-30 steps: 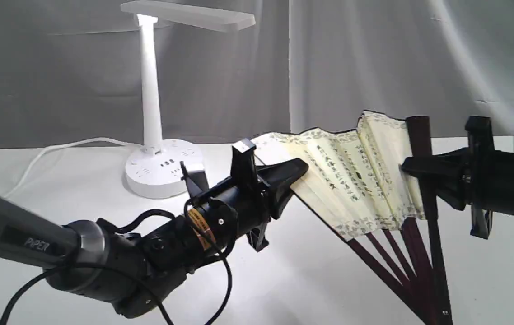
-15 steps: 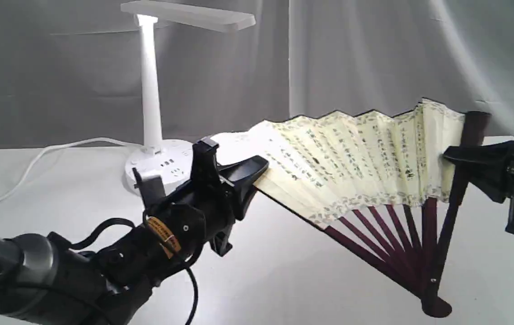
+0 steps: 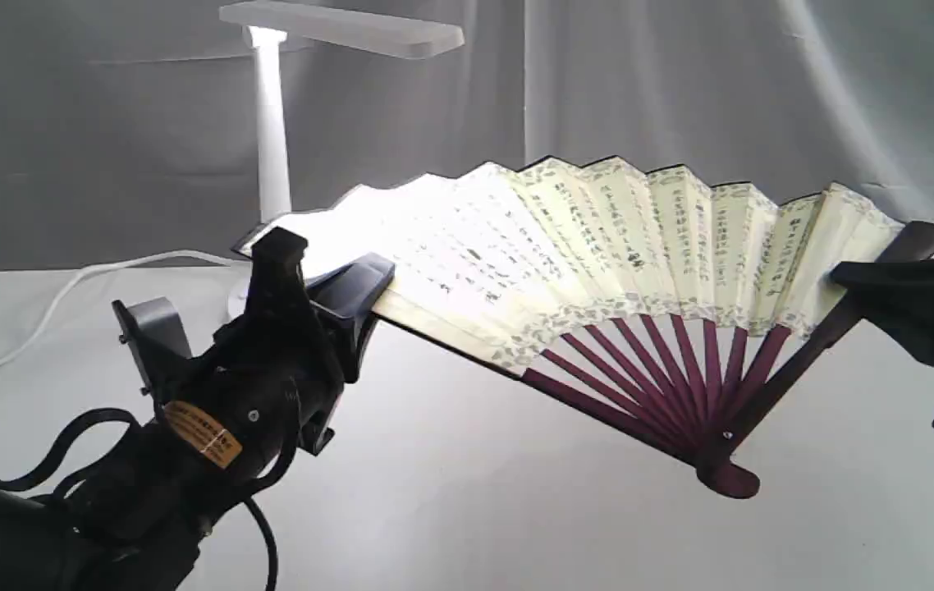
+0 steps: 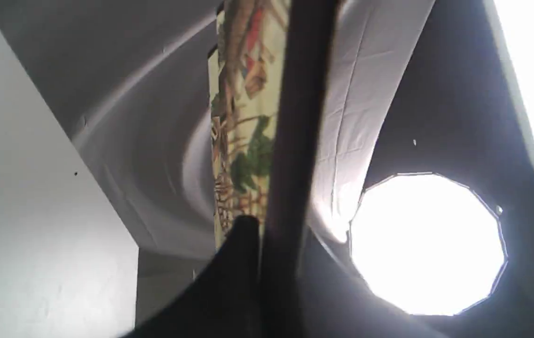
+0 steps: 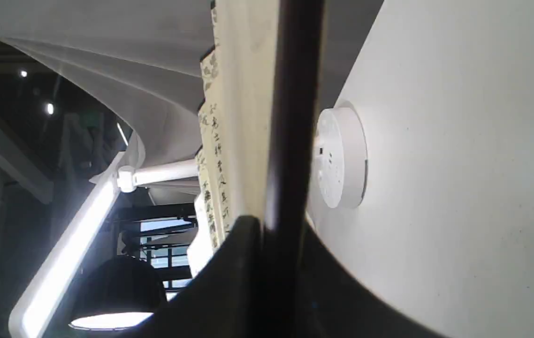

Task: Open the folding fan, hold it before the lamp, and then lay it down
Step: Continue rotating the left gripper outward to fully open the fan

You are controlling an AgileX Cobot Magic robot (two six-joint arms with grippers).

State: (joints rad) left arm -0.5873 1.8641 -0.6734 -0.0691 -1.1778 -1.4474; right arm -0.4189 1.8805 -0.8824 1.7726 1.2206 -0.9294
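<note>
The folding fan (image 3: pixel 598 246) is spread wide above the table, calligraphy side showing, its maroon ribs meeting at the pivot (image 3: pixel 725 476) low over the white tabletop. My left gripper (image 3: pixel 377 283) is shut on the fan's left guard, which the left wrist view shows as a dark bar (image 4: pixel 290 141) beside painted paper. My right gripper (image 3: pixel 844 275) is shut on the right guard (image 5: pixel 290 117). The lamp (image 3: pixel 270 123) stands lit behind the fan's left end, and the fan hides its base there. The right wrist view shows the lamp base (image 5: pixel 342 157).
A grey curtain (image 3: pixel 680 98) hangs behind the white table (image 3: pixel 475 509). The lamp's white cord (image 3: pixel 65 283) trails off to the left. The left arm's bulky body (image 3: pixel 188 427) fills the lower left. A round studio light (image 4: pixel 426 244) glares in the left wrist view.
The grippers have drawn apart, left going left and right going right. The fan has spread from partly folded to wide, and its left end now covers the lamp's base.
</note>
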